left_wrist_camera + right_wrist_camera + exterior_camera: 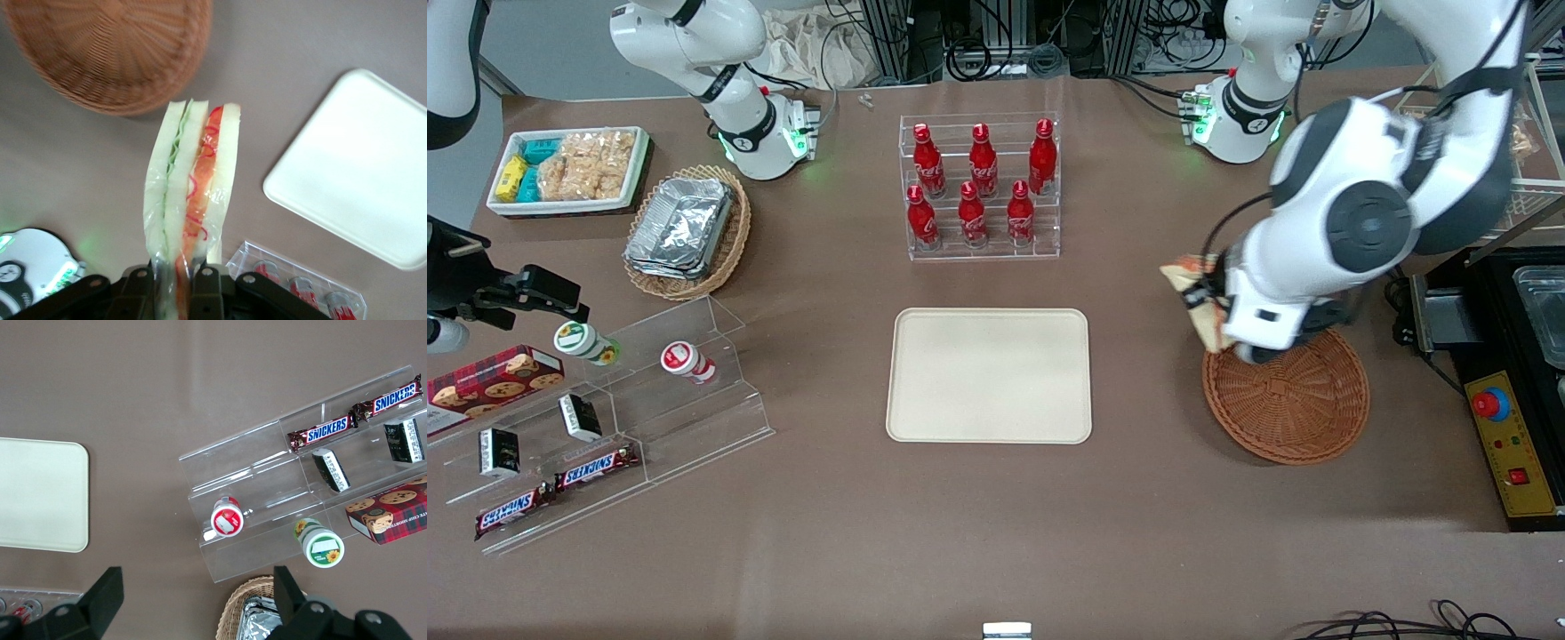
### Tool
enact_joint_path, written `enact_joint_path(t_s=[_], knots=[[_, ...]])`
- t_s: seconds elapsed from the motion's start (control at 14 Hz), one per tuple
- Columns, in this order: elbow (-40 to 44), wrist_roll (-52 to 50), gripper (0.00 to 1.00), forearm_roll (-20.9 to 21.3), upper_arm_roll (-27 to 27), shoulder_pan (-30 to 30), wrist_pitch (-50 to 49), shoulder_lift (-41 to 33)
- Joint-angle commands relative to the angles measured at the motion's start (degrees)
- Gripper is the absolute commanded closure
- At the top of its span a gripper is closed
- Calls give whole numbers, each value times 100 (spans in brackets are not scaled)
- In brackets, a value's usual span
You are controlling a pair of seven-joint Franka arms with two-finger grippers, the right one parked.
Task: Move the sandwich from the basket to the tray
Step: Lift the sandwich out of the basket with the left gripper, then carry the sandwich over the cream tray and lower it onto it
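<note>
So the pick part looks done. The tool (175,283) is clamped on the sandwich (190,200), pinching it at one end with the wedge sticking out, still in its clear wrap, green filling on one side and red-orange on the other. In the front view the sandwich hangs in the air right at the rim of the basket (1286,398), on the side toward the tray, with part of it hidden by the arm's wrist. The basket itself looks empty now, just bare wicker as far as I can see.

What's left is the carry and the drop. The tray (989,374) sits flat on the bench (996,533) with nothing on it, a fair way sideways from the basket toward the parked arm's end. The rack of red bottles (980,187) is farther from the front camera than the tray, so it shouldn't be in the way. I'd call it roughly halfway: lifted out, not yet moved over or let go.
</note>
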Motion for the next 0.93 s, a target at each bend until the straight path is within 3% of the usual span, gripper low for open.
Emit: enact_joint_path(t_s=[0.0,0.29,0.36,0.57,0.86], knots=[[-340,25,100,-132,-8,-238,730,211],[-789,-168,100,-62,1,-739,2533,703],[-772,-82,100,86,1,-837,2736,904],[-754,-72,100,1052,1,-1170,3421,1528],[-781,-46,100,1598,1,-1224,3906,1978]])
